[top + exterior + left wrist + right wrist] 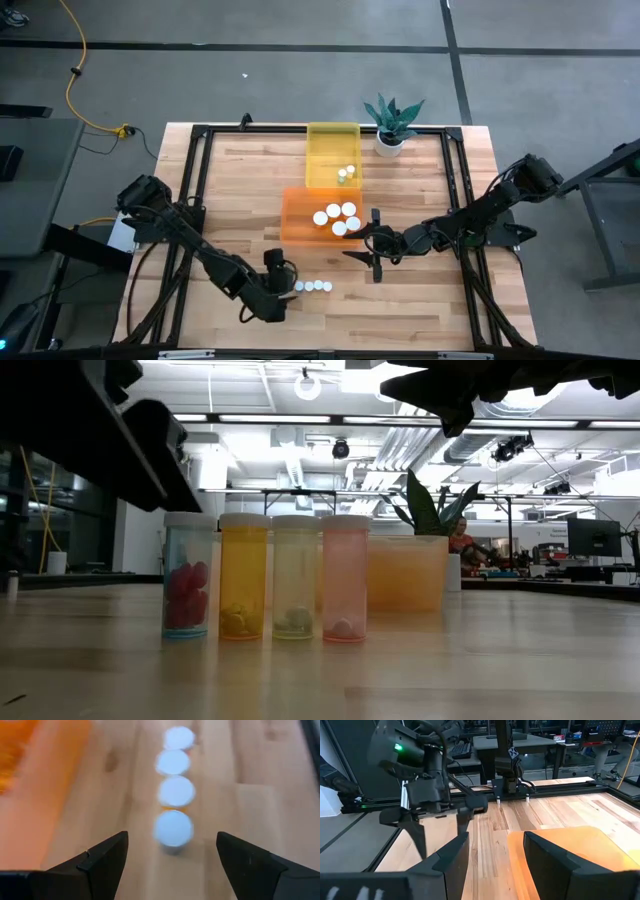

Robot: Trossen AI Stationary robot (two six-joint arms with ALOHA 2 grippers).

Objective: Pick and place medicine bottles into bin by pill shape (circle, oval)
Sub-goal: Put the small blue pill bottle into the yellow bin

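The left gripper hovers with its jaws spread wide and empty above the near end of a row of four medicine bottles standing on the wooden surface. Further right, the orange bin holds several white-capped bottles, with the yellow bin behind it. The right gripper hangs beside the orange bin, partly open, holding nothing.

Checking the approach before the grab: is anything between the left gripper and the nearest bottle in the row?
Nothing visible. The left gripper, open, faces the row's nearest bottle over bare table; the other bottles stand behind it.
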